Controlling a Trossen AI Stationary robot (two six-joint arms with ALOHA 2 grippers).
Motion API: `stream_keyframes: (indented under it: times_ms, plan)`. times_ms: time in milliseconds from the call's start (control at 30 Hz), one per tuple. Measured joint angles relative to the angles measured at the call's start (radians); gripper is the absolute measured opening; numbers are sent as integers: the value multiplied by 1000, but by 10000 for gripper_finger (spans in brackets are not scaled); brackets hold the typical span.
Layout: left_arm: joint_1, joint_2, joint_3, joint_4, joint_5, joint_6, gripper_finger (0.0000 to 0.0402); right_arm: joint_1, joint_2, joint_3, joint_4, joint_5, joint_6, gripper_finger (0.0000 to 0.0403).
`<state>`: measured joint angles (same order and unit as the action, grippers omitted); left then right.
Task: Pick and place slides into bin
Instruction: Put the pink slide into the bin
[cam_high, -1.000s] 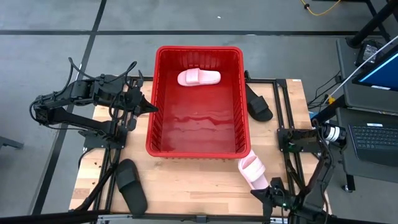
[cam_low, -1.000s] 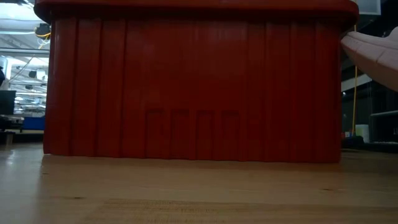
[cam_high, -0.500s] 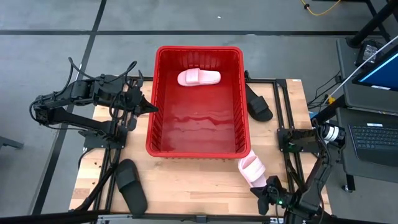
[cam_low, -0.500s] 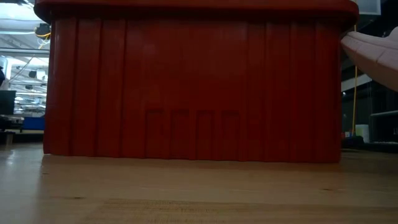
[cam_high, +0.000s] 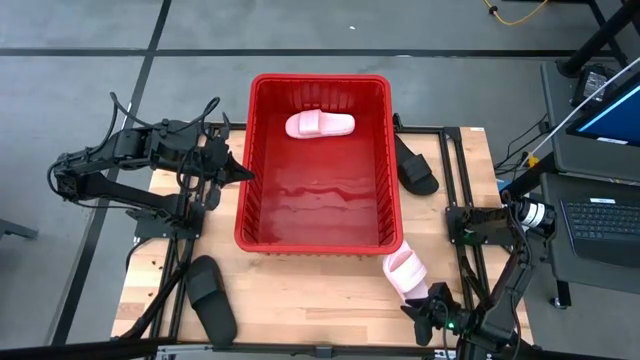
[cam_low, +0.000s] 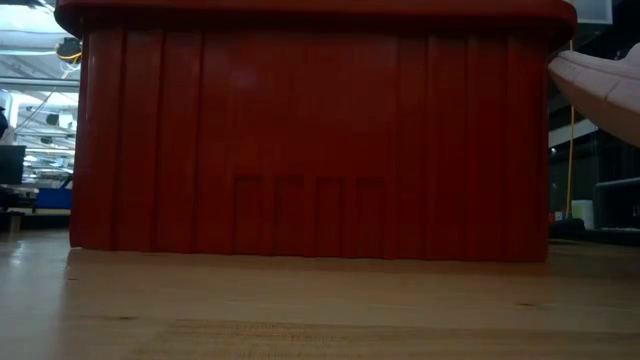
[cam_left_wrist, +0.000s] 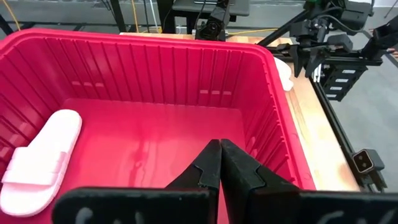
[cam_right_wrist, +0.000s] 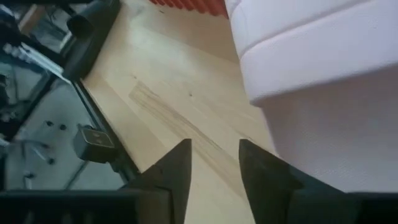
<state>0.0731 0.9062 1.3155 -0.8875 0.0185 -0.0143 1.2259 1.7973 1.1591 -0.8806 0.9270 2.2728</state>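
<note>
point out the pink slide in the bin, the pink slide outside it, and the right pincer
pink slide in the bin (cam_high: 320, 125), high view, on its strap
pink slide outside the bin (cam_high: 406, 273), high view, on its strap
right pincer (cam_right_wrist: 214, 165), right wrist view, midway between its fingertips

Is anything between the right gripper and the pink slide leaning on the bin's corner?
Nothing visible. The right gripper, fingers apart, sits right behind the pink slide, which leans on the bin. The slide still has to clear the bin's near wall to get inside.
</note>
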Motion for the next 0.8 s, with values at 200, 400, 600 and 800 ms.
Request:
stream_keyframes:
  times_ms: [200,400,600,800]
  plan:
    - [0,2,0,0,0,-27,2,0,0,0,-61,-5,-3,139]
    - [0,2,0,0,-1,-29,5,0,0,0,-146,-5,1,139]
    - [0,2,0,0,-1,-29,2,-22,0,0,-180,20,-5,139]
    - [0,2,0,0,-1,-28,4,-61,0,0,-181,6,-46,139]
